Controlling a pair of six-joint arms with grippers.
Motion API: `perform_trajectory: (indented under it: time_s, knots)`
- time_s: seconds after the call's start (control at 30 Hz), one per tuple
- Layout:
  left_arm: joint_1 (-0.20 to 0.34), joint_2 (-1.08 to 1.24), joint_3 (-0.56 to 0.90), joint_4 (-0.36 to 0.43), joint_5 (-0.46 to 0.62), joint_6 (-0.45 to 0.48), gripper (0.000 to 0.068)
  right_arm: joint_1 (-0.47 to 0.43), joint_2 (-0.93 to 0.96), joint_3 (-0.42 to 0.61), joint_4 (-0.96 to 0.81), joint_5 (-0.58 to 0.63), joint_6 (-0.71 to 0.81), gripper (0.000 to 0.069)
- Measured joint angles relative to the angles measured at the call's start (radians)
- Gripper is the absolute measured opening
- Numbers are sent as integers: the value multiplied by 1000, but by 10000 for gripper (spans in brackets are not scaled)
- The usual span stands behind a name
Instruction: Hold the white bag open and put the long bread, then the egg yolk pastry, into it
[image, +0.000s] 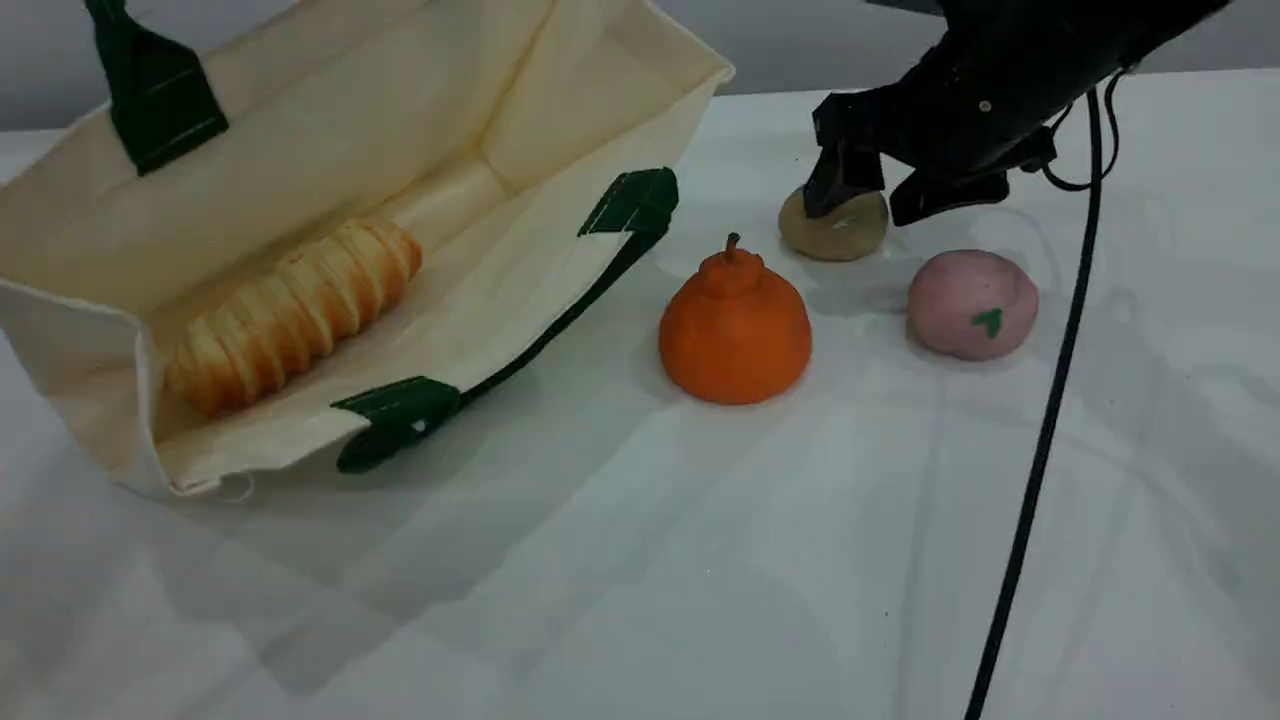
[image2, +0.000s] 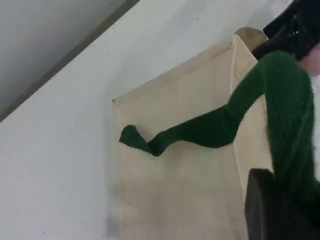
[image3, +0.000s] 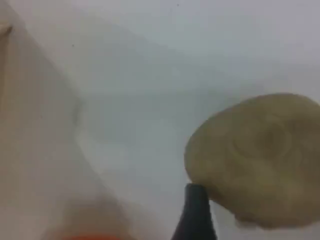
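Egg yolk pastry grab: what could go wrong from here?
1. The right gripper stands open at the egg yolk pastry, one fingertip seemingly over its top; closing might pinch off-centre and roll it toward the pink ball.
2. The orange pear-shaped item sits between pastry and white bag; a low carry could clip it.
3. The bag's mouth depends on the left gripper holding the green strap; a slip may sag it.

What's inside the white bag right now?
Only the long bread shows, lying inside the white bag on its lower side. Anything behind or beneath the bread is covered.
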Motion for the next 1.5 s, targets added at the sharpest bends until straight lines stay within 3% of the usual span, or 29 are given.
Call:
perform_trajectory:
  time_s: [0.3, 0.63, 0.77, 0.87, 1.07, 1.13, 1.5]
  knots:
    - [0, 0, 0, 0, 0, 0, 83, 7, 14, -32, 14, 23, -7, 428]
    - [0, 0, 0, 0, 0, 0, 83, 8, 14, -37, 6, 10, -10, 239]
    - [0, 0, 0, 0, 0, 0, 83, 8, 14, -37, 2, 5, -22, 227]
    - [0, 0, 0, 0, 0, 0, 83, 8, 14, -37, 5, -4, -25, 266]
    - [0, 0, 0, 0, 0, 0, 83, 10, 14, -37, 18, -10, -27, 465]
    - [0, 0, 0, 0, 0, 0, 83, 10, 14, -37, 36, -11, -43, 503]
    - [0, 0, 0, 0, 0, 0, 83, 21, 59, -86, 58, -1, -56, 530]
